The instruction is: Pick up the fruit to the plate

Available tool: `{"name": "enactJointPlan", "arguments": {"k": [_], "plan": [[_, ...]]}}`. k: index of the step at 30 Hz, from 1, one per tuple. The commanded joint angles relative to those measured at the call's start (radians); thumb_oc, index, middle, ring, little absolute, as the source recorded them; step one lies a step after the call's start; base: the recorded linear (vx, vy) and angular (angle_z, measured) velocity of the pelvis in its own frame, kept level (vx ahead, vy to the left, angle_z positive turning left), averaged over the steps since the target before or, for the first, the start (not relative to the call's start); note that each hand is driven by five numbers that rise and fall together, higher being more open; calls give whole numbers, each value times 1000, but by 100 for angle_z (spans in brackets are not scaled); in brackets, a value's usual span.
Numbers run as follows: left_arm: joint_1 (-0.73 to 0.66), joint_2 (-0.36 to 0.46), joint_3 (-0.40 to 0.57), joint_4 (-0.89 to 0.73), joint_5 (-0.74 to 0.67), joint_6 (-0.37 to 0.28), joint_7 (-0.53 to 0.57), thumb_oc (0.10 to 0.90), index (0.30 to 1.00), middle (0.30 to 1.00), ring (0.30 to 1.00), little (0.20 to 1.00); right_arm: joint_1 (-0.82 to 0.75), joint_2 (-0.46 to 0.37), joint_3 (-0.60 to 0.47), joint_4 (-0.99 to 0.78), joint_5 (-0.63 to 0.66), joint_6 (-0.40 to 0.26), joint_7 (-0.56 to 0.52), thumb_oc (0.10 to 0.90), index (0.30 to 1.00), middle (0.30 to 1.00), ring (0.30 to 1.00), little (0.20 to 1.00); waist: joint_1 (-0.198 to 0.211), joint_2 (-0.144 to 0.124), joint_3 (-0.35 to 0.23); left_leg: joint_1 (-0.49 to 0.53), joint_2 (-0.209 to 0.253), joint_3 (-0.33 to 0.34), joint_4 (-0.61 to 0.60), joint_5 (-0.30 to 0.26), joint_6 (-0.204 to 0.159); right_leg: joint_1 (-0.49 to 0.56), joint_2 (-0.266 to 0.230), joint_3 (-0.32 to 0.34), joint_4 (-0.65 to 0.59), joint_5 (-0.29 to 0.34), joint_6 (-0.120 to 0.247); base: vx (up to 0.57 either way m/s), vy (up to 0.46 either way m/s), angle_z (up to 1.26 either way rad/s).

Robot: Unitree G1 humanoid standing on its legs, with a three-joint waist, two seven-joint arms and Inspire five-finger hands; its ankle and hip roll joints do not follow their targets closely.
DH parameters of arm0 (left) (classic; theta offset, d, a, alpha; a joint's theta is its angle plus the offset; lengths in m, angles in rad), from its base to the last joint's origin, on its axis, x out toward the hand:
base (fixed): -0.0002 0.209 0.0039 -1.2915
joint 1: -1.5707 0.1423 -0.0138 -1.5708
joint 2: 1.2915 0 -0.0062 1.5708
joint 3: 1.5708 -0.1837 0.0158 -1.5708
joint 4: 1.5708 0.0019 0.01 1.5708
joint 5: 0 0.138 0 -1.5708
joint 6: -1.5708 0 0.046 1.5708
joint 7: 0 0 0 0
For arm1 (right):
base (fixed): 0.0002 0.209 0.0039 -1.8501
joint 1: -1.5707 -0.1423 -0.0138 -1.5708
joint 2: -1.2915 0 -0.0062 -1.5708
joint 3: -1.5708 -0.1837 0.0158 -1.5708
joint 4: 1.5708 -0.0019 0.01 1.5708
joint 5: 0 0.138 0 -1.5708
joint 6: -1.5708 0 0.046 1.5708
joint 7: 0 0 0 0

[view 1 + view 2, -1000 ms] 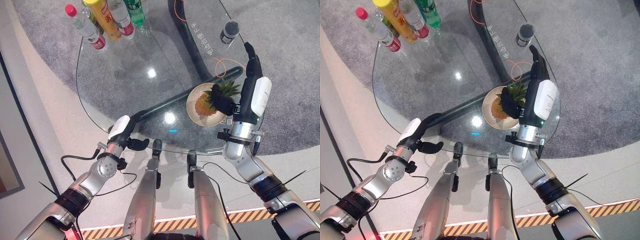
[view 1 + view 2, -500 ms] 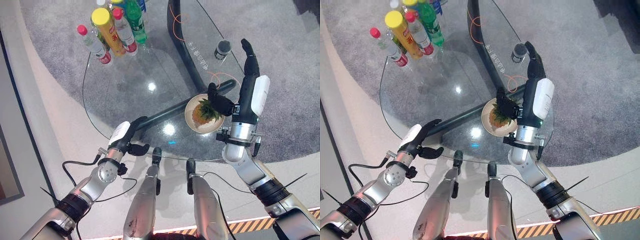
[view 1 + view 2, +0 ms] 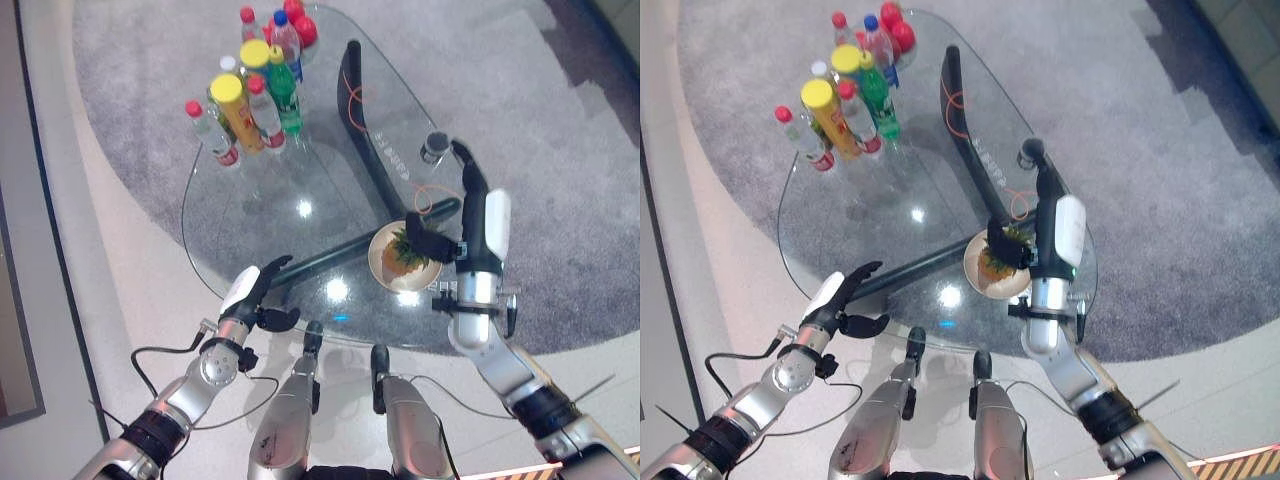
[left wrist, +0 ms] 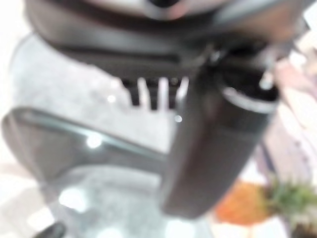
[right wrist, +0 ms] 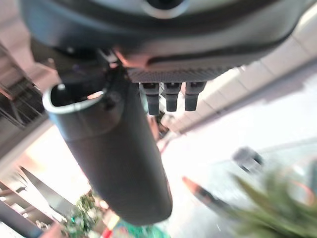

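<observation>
A small pineapple [image 3: 403, 259] with green leaves lies on a cream plate [image 3: 384, 276] near the glass table's right front edge. My right hand [image 3: 481, 222] stands upright just right of the plate, open, fingers straight and pointing away. Its thumb [image 3: 432, 244] reaches over the pineapple's leaves. The left hand [image 3: 247, 291] hangs open at the table's front left edge, holding nothing. Past the left hand's thumb, the left wrist view shows the pineapple [image 4: 241, 203]. Green leaves [image 5: 270, 206] show in the right wrist view.
Several bottles [image 3: 248, 98] stand in a group at the table's far left, with red round fruit [image 3: 299, 22] behind them. A dark cup [image 3: 433, 148] sits beyond my right hand's fingertips. An orange cable [image 3: 358, 92] and a black beam [image 3: 372, 150] show through the glass.
The whole picture has pulled back and shifted, so the camera has moved. The pineapple stays on the plate and both hands keep their places by the table.
</observation>
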Motion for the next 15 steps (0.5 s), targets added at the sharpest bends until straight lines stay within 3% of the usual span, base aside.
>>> {"name": "enactJointPlan", "arguments": {"k": [1,8,15], "plan": [[45,-34,43,-26,-15,-50,4,800,900,900,900,900,36,-27,-50,-131,39,-118,80,800,900,900,900,900,-30,-38,-146,63,-105,-7,82,-161,62,70,13,-16,-211,140,63,32,-15,0],[161,-105,73,126,-74,-29,-3,800,900,900,900,900,202,1,-33,-55,65,-141,224,800,900,900,900,900,-58,-47,-251,157,-80,12,4,-156,50,158,13,-4,-283,153,67,20,-7,-1],[215,-195,140,362,-136,-47,-45,800,900,900,900,900,281,11,-50,82,66,-135,222,800,900,900,900,900,-85,-51,-330,220,-61,43,-38,-162,52,207,14,4,-319,159,67,-2,-10,-6]]}}
